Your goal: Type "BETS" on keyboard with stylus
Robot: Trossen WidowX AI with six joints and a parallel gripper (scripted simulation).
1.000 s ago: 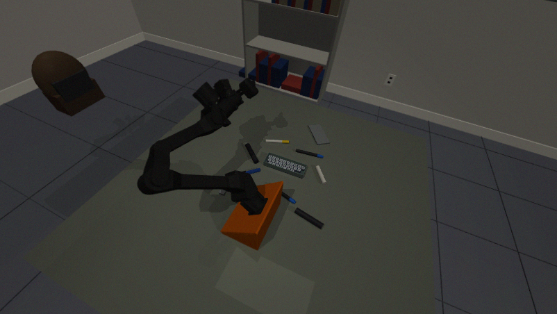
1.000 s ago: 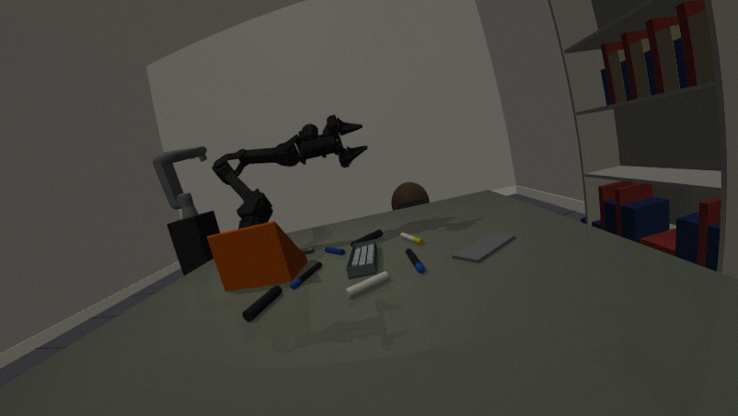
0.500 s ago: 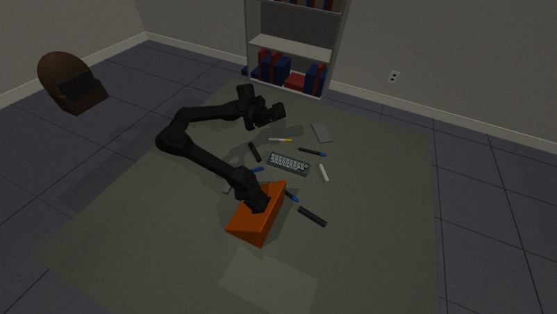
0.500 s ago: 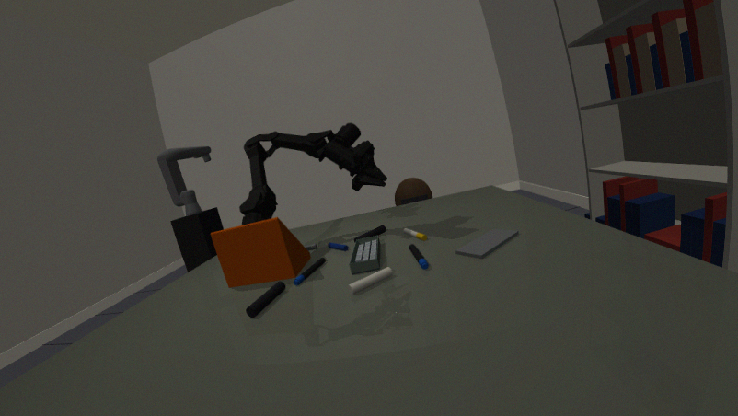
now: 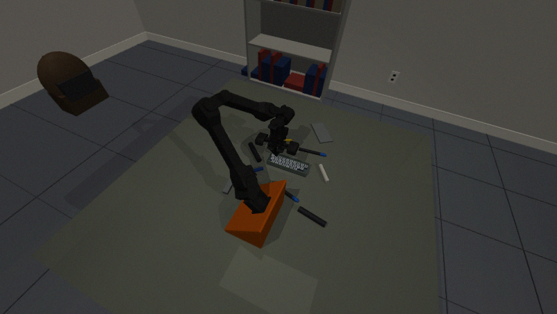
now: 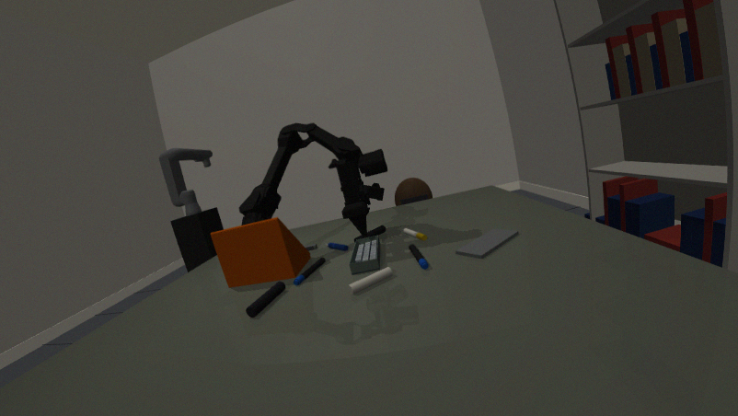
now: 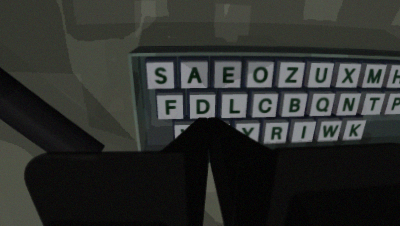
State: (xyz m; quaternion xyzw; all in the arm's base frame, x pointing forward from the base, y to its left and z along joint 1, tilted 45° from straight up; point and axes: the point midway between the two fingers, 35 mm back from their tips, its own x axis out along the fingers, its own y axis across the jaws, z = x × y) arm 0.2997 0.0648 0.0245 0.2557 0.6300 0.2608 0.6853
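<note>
The keyboard (image 5: pixel 307 174) (image 6: pixel 365 267) (image 7: pixel 145 107) lies on the desk, letters readable in the wrist view: S (image 7: pixel 160 76) and E (image 7: pixel 228 75) in the top row, B (image 7: pixel 294 104) and T (image 7: pixel 373 104) in the middle row. My gripper (image 5: pixel 276 153) (image 6: pixel 366 235) (image 7: pixel 207 126) is shut and empty, pointing down at the keyboard's left part, with its fingertips just below D in the wrist view; contact cannot be told. Two black pens with blue ends, one (image 5: pixel 310 151) (image 6: pixel 417 256) beyond the keyboard and one (image 5: pixel 291 195) (image 6: pixel 308 271) near the base, lie flat. Which thing is the stylus is unclear.
A black rod (image 5: pixel 255 152) (image 6: pixel 378 230) (image 7: pixel 45 116) lies left of the keyboard. Around are a blue piece (image 5: pixel 258 169) (image 6: pixel 338 246), white stick (image 5: pixel 323 172) (image 6: pixel 371 280), yellow-ended marker (image 6: pixel 414 234), thick black rod (image 5: pixel 312 217) (image 6: pixel 266 299), grey slab (image 5: pixel 321 133) (image 6: pixel 488 242) and orange block (image 5: pixel 249 218) (image 6: pixel 258 253).
</note>
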